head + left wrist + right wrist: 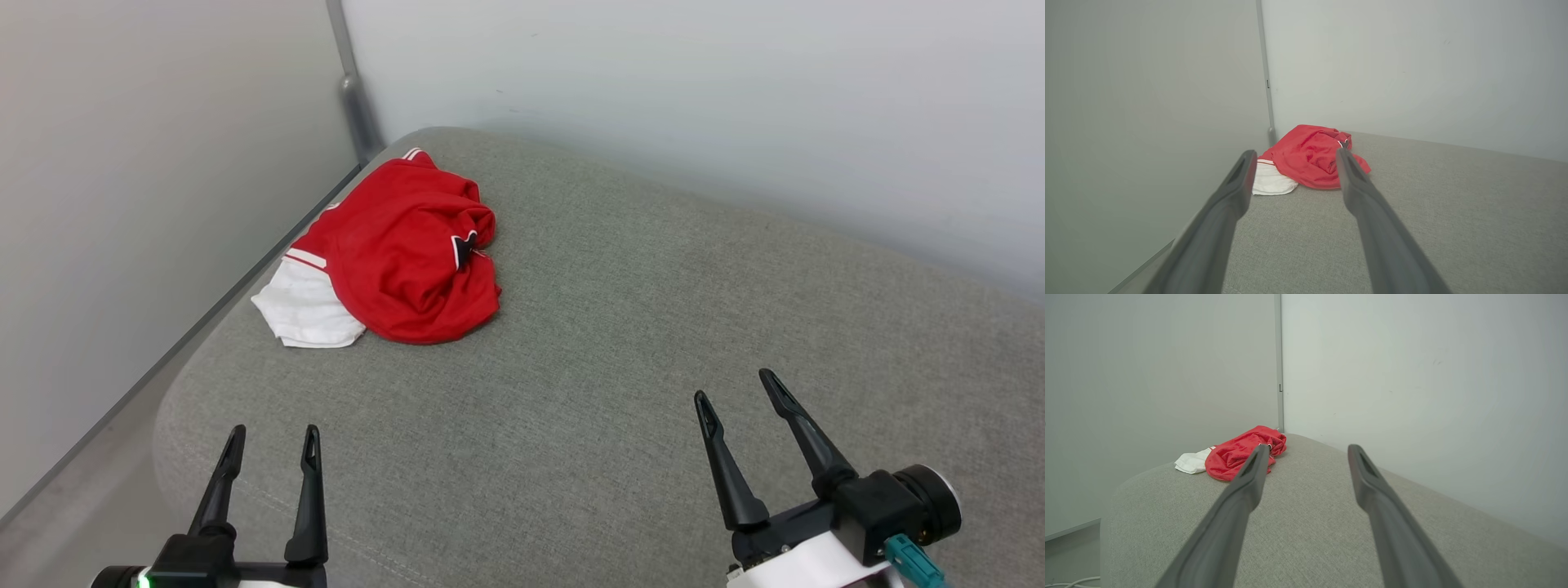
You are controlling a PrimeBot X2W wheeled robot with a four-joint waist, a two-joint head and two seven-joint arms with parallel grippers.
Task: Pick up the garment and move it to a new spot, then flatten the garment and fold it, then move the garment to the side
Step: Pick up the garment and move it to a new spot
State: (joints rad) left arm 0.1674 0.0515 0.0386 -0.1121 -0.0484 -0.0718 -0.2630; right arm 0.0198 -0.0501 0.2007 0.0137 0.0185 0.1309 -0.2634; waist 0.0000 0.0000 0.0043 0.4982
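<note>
Garment (408, 253) lies crumpled in a heap at the far-left corner of the grey cushion (653, 327), by the left wall (122, 204). One white sleeve (304, 314) sticks out on its near-left side. Left gripper (274, 430) is near left, fingers spread, empty, well short of the garment. Right gripper (734, 385) is near right, fingers also apart, empty, over bare cushion.

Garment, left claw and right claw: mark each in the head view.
garment (400, 269), head view, on its crumpled red body.
left claw (274, 430), head view, midway between its fingertips.
right claw (734, 385), head view, midway between its fingertips.
</note>
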